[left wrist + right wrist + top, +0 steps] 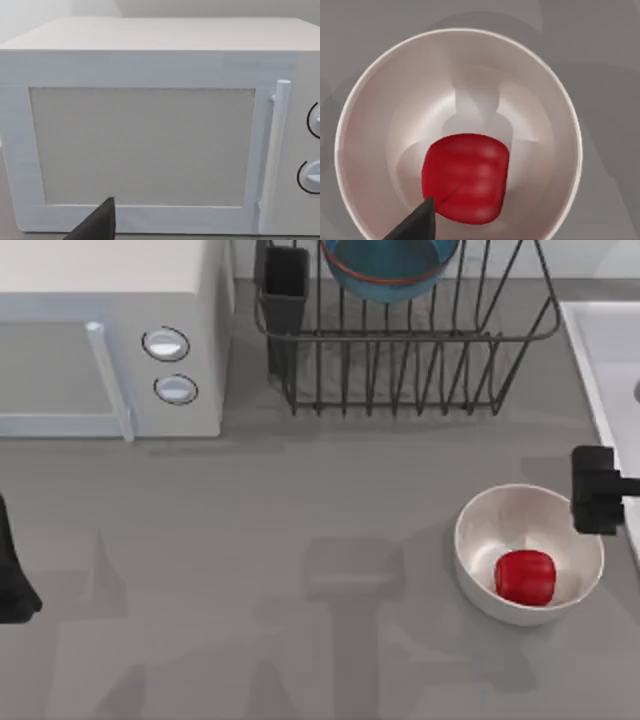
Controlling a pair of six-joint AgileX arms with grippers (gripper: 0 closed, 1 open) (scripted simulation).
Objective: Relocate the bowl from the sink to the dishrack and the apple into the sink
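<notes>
Bowl [388,265] already stands in dishrack [420,350]; apple step in hand. Apple [465,177] lies in white bowl [365,150], directly beneath our right gripper [598,490]; finger state: cannot tell. Next: descend, pinch apple, carry to sink [605,355]. Left gripper [12,580] parked.

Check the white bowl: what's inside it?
The apple lies inside the white bowl, off-centre, on its floor, with nothing else in the bowl. The patch of floor under the apple is hidden. The right end effector hovers above the bowl.
</notes>
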